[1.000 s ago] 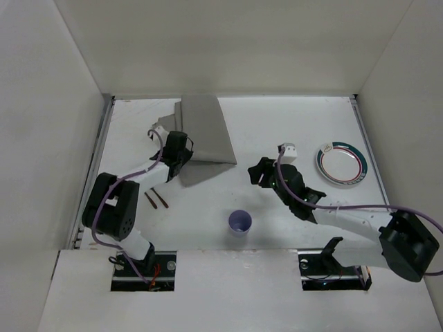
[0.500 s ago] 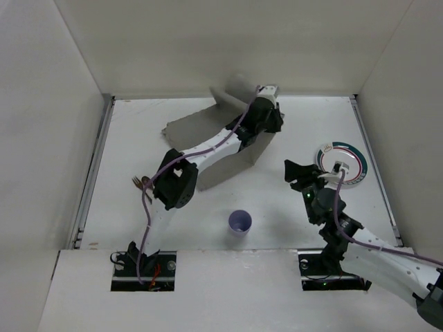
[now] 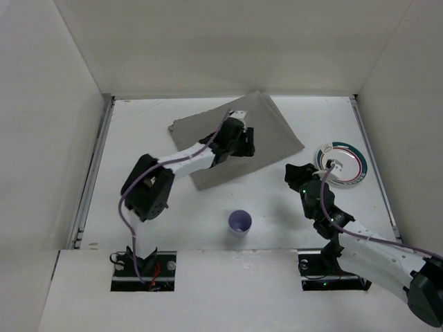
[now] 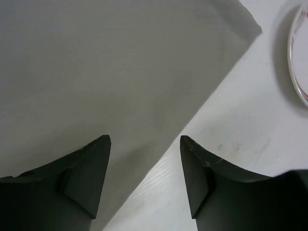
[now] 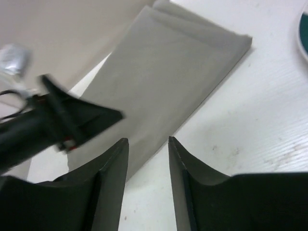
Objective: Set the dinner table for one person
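The dinner table (image 3: 138, 131) is a white tabletop with side rails. A grey placemat (image 3: 259, 128) lies flat and unfolded on its far middle, also in the left wrist view (image 4: 120, 72) and the right wrist view (image 5: 168, 82). My left gripper (image 3: 249, 140) is open and empty, low over the placemat's near right edge (image 4: 144, 144). My right gripper (image 3: 291, 171) is open and empty above bare table, pointing at the placemat (image 5: 148, 144). A white plate with a green and red rim (image 3: 340, 164) sits at the right. A purple cup (image 3: 240, 222) stands near the front middle.
The plate's edge shows in the left wrist view (image 4: 299, 57) and in the right wrist view (image 5: 304, 38). The left arm (image 5: 48, 125) crosses the left of the right wrist view. White walls enclose the table on three sides.
The left arm shifted slightly from the table's far middle back over the placemat's middle. The placemat went from folded and lifted to flat and spread out. The right arm barely moved.
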Available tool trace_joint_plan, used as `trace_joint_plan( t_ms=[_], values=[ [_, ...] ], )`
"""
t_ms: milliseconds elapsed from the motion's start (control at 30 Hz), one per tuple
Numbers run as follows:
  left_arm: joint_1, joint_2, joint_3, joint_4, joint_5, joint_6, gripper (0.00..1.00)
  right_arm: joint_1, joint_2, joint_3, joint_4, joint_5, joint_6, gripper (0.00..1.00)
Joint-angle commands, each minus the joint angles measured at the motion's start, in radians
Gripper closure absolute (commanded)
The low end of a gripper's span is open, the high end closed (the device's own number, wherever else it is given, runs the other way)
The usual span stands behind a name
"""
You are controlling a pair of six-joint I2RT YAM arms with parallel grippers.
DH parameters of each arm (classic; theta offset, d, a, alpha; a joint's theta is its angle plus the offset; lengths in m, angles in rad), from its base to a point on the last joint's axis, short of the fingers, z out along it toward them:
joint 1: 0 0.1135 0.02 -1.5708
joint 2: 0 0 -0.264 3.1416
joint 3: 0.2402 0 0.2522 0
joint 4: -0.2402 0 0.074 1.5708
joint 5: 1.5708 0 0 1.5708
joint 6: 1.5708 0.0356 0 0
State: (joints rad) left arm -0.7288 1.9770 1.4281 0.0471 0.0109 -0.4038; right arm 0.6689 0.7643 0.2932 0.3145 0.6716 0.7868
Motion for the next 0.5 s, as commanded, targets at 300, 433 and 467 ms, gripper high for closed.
trace_joint_plan(
  t_ms=[300, 433, 467],
  values=[
    [0.157, -0.512, -0.672, 0.020, -0.397, -0.383, 0.56, -0.013, 0.180, 0.113, 0.028, -0.118, -0.001, 0.69],
    [0.167, -0.532, -0.727, 0.019, -0.419, -0.421, 0.55, -0.028, 0.233, 0.127, 0.026, -0.133, -0.001, 0.51],
    [0.171, -0.526, -0.732, 0.019, -0.416, -0.432, 0.55, -0.035, 0.246, 0.130, 0.026, -0.136, -0.001, 0.48]
  ],
)
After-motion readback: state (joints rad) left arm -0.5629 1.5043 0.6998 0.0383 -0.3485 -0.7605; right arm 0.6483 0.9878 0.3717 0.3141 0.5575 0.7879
